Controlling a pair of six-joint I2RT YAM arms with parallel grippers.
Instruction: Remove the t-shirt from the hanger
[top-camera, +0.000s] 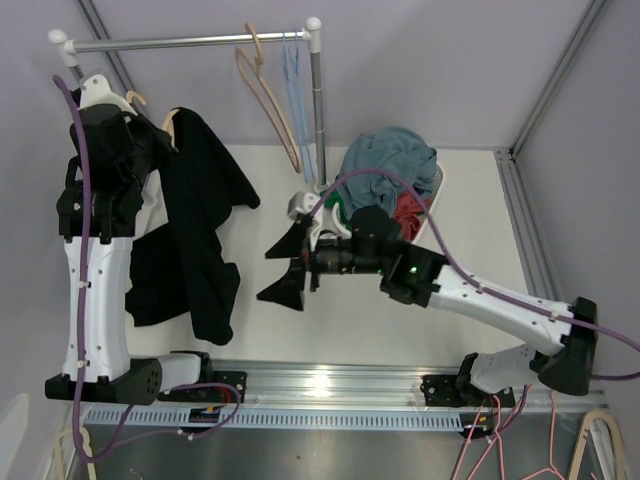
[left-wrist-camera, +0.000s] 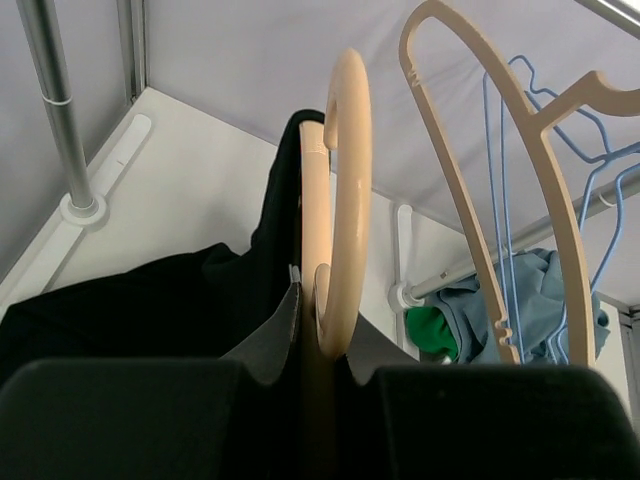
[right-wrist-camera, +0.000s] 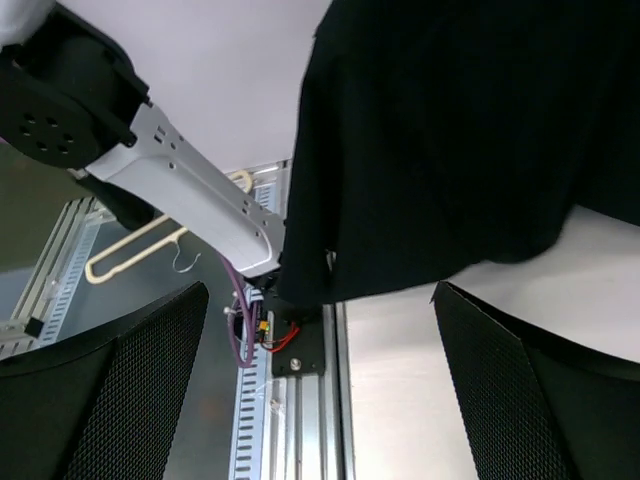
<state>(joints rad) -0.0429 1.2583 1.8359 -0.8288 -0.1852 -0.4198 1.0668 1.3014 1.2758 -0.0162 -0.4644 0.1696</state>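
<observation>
1. T-shirt (top-camera: 200, 230) (black, and on its hanger (left-wrist-camera: 345, 200)) hangs directly below the left pincer (top-camera: 150, 140), its cloth spreading down toward that arm's base.
2. In the left wrist view, the left pincer (left-wrist-camera: 320, 362) is clamped on the tan hanger just under the hook, with the hook rising straight ahead of the fingers and the t-shirt's collar pressed against them.
3. The right pincer (top-camera: 285, 265) stands wide open with nothing between its fingers. The t-shirt's edge lies just ahead of its fingertips, near but not touching.
4. From the right wrist, the black cloth (right-wrist-camera: 470, 130) fills the upper right of the view beyond the spread fingers (right-wrist-camera: 100, 400).
5. Spare hangers (top-camera: 265, 90) hang on the rail (top-camera: 190, 40) (well beyond both pincers). A pile of clothes (top-camera: 400, 180) sits behind the right pincer's wrist.
</observation>
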